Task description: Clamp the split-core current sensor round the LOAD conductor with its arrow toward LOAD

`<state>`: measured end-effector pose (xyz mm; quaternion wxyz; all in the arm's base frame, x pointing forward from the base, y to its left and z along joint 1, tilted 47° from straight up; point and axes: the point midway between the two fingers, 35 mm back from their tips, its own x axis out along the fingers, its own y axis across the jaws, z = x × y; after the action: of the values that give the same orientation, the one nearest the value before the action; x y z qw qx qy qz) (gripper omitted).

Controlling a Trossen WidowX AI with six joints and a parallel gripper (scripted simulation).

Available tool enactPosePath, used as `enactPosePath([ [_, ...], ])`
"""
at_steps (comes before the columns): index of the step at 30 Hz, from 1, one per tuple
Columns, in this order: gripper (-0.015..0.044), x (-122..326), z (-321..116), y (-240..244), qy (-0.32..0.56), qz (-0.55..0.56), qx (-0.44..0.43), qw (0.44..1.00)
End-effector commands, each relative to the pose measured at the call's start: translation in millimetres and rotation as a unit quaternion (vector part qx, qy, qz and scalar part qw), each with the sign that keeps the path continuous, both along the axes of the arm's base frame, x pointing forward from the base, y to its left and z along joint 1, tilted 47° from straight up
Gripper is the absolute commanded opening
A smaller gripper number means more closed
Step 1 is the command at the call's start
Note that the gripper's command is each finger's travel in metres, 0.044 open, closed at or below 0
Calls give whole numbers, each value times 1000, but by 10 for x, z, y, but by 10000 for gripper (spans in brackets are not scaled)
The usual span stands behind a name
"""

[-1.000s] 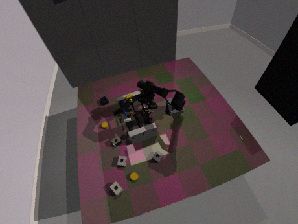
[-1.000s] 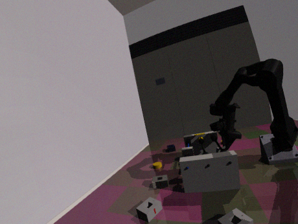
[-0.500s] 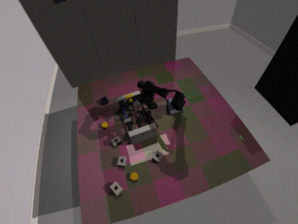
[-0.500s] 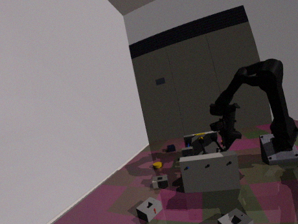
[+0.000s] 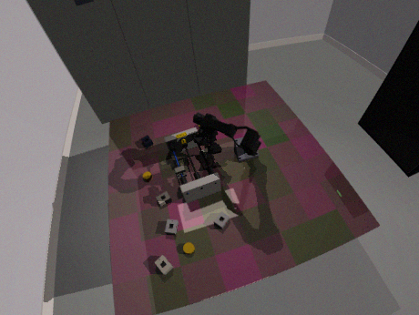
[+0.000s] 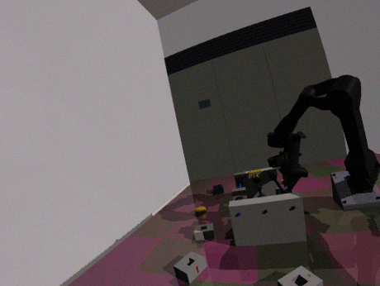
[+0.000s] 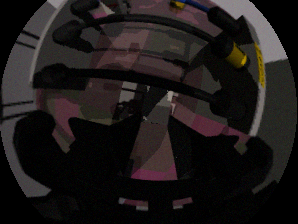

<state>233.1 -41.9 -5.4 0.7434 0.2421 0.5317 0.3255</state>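
Black pincer [image 5: 210, 167] [image 6: 290, 190] [image 7: 154, 116], 2 upright panels [image 5: 200, 187] [image 6: 268, 223] [image 7: 242, 80], cables [image 5: 190, 162] [image 6: 258, 187] [image 7: 135, 75] between

A yellow piece [image 5: 147, 176] [image 6: 200, 212] and a dark blue block [image 5: 147, 141] [image 6: 217, 189] lie apart.

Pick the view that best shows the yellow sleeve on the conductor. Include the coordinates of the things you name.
Wrist: the yellow sleeve [image 7: 236, 55] is large there, its banded shape and the black conductor it sits on both readable. Top shows only a small yellow spot [image 5: 184, 141] between the two panels; exterior, a small one [image 6: 256, 176] above the front panel.
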Motion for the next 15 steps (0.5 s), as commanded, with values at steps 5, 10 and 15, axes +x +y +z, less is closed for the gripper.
enactPosePath([
  [5, 0, -76, -10, -22, 0, 0, -1, 1000],
  [10, 0, -294, -32, -65, -1, 0, -3, 1000],
  [15, 0, -453, -41, -77, -2, 1, -2, 1000],
])
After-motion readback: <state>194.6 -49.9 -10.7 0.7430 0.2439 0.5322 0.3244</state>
